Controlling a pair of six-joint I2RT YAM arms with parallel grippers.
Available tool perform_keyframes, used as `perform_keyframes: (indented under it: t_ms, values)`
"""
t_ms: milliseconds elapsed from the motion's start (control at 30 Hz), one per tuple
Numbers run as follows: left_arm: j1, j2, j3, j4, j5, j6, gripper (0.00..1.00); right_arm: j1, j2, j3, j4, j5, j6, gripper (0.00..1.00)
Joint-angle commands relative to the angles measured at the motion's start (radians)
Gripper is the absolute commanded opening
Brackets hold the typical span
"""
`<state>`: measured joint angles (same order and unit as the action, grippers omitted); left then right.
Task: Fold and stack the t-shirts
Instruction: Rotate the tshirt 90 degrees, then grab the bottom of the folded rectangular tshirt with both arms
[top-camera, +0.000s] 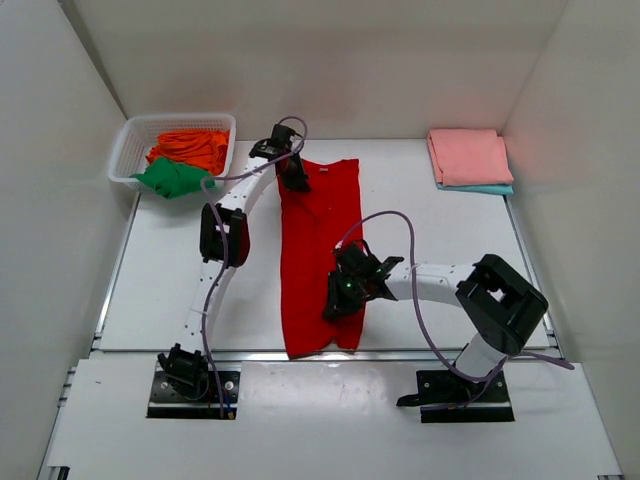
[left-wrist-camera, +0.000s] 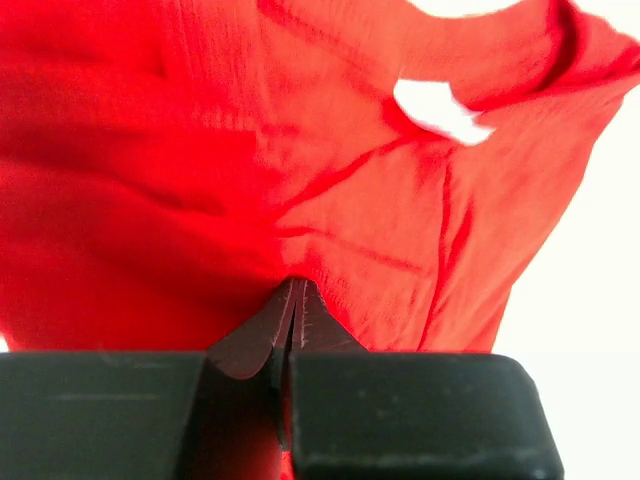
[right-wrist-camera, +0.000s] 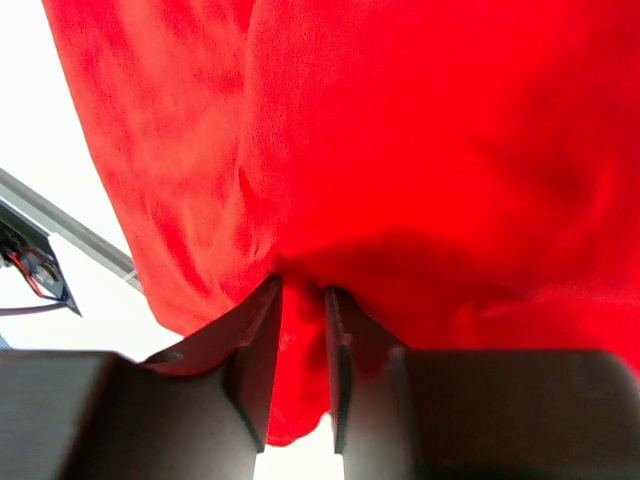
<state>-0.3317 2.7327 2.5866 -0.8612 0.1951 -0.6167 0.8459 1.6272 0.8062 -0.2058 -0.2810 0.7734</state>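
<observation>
A white lattice basket (top-camera: 128, 152) sits on the counter (top-camera: 440, 240) at about 10 o'clock in the top view. It holds two loose shirts: an orange shirt (top-camera: 192, 146) fills the far side, and a green shirt (top-camera: 170, 178) is bunched at the near side and spills over the rim. At about 2 o'clock a pink shirt (top-camera: 470, 155) lies folded square on top of a folded light blue shirt (top-camera: 482, 188), of which only the near edge shows.

The red shirt (top-camera: 315, 250) lies in the middle of the counter as a long narrow strip running from 12 to 6 o'clock, collar at the far end. Its near end reaches the counter's front edge.

The left arm rises from its base at 7 o'clock, runs up toward 12 and bends toward 1 o'clock. The left claw (top-camera: 294, 176) is down on the strip's far left corner beside the collar. In the left wrist view the left claw (left-wrist-camera: 290, 320) is pressed together with the red shirt (left-wrist-camera: 300, 150) under its tips.

The right arm goes up from its base at 5 o'clock and folds back at the elbow, and its forearm points toward 9 o'clock. The right claw (top-camera: 340, 296) is on the strip's right edge near the hem. In the right wrist view the right claw (right-wrist-camera: 300, 340) is nearly closed, with the red shirt (right-wrist-camera: 420, 150) showing through the narrow gap
</observation>
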Motion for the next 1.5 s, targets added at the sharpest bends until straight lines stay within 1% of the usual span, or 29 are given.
perform_keyframes:
  t_ms: [0,67,100,167,233,267,300,333,367,400,433,467,500,533,567,600,633,667,700,733,767,833,933,967,1100,1200,1267,1367,1467]
  values:
    - [0.065,0.036,0.087,0.098,0.081,-0.034,0.09,0.028,0.034,0.042,-0.036,0.075,-0.081,0.24]
    - [0.077,-0.02,0.084,0.173,0.205,-0.06,0.09,0.056,0.014,0.086,-0.101,0.112,-0.159,0.25]
    - [0.074,-0.043,0.081,0.2,0.231,-0.067,0.08,0.058,-0.012,0.109,-0.119,0.138,-0.167,0.27]
    - [0.06,-0.169,0.093,0.211,0.266,-0.069,0.11,0.047,-0.073,0.108,-0.139,0.163,-0.191,0.3]
    - [0.04,-0.287,0.006,0.241,0.265,-0.077,0.13,0.032,-0.18,0.07,-0.124,0.167,-0.188,0.33]
    - [0.031,-0.386,-0.043,0.267,0.276,-0.072,0.14,0.015,-0.205,0.036,-0.126,0.175,-0.186,0.34]
    - [0.019,-0.439,-0.171,0.29,0.277,-0.058,0.16,0.009,-0.245,0.006,-0.129,0.18,-0.183,0.33]
    - [0.014,-0.55,-0.329,0.298,0.264,-0.055,0.17,-0.011,-0.277,-0.007,-0.15,0.183,-0.183,0.33]
    - [0.002,-0.668,-0.414,0.306,0.239,-0.043,0.18,-0.03,-0.299,-0.036,-0.179,0.196,-0.184,0.33]
    - [-0.001,-0.789,-0.603,0.304,0.196,-0.029,0.19,-0.031,-0.332,-0.062,-0.188,0.209,-0.175,0.33]
    - [-0.015,-0.848,-0.787,0.309,0.175,-0.023,0.23,-0.037,-0.367,-0.079,-0.217,0.218,-0.171,0.33]
    - [-0.032,-0.967,-0.878,0.315,0.124,-0.015,0.25,-0.051,-0.378,-0.094,-0.236,0.23,-0.145,0.33]
    - [-0.052,-1.081,-1.048,0.317,0.075,-0.003,0.26,-0.051,-0.413,-0.114,-0.253,0.242,-0.125,0.34]
    - [-0.079,-1.135,-1.212,0.308,0.051,0.0,0.29,-0.047,-0.444,-0.127,-0.279,0.249,-0.109,0.34]
    - [-0.102,-1.238,-1.28,0.306,0.011,0.003,0.3,-0.024,-0.46,-0.134,-0.308,0.279,-0.077,0.35]
    - [-0.137,-1.337,-1.428,0.298,-0.05,-0.003,0.31,0.013,-0.484,-0.15,-0.314,0.304,-0.039,0.34]
    - [-0.189,-1.385,-1.565,0.304,-0.071,-0.015,0.31,0.027,-0.513,-0.159,-0.326,0.334,-0.016,0.34]
    - [-0.204,-1.475,-1.626,0.31,-0.107,-0.044,0.33,0.057,-0.521,-0.186,-0.331,0.344,0.018,0.35]
    - [-0.246,-1.557,-1.746,0.312,-0.141,-0.081,0.33,0.065,-0.547,-0.218,-0.331,0.344,0.058,0.35]
    - [-0.286,-1.594,-1.845,0.321,-0.16,-0.098,0.35,0.077,-0.561,-0.255,-0.32,0.351,0.07,0.35]
    - [-0.308,-1.663,-1.893,0.324,-0.175,-0.126,0.34,0.088,-0.569,-0.278,-0.31,0.342,0.088,0.36]
    - [-0.351,-1.746,-2.044,0.33,-0.16,-0.176,0.35,0.111,-0.607,-0.355,-0.256,0.327,0.13,0.36]
    - [-0.394,-1.829,-2.141,0.326,-0.167,-0.224,0.35,0.149,-0.629,-0.409,-0.213,0.306,0.184,0.38]
    - [-0.4,-1.832,-2.163,0.32,-0.168,-0.232,0.38,0.154,-0.624,-0.418,-0.193,0.31,0.182,0.41]
    - [-0.392,-1.86,-2.209,0.321,-0.163,-0.228,0.4,0.202,-0.604,-0.438,-0.112,0.309,0.224,0.48]
    - [-0.411,-1.869,-2.261,0.402,-0.128,-0.267,0.46,0.216,-0.551,-0.446,-0.063,0.296,0.244,0.56]
    - [-0.426,-1.857,-2.277,0.435,-0.102,-0.294,0.47,0.223,-0.54,-0.447,-0.028,0.29,0.247,0.57]
    - [-0.452,-1.814,-2.261,0.453,-0.112,-0.293,0.47,0.22,-0.518,-0.432,-0.021,0.29,0.241,0.58]
    - [-0.492,-1.763,-2.222,0.468,-0.126,-0.307,0.48,0.208,-0.504,-0.426,-0.03,0.263,0.23,0.55]
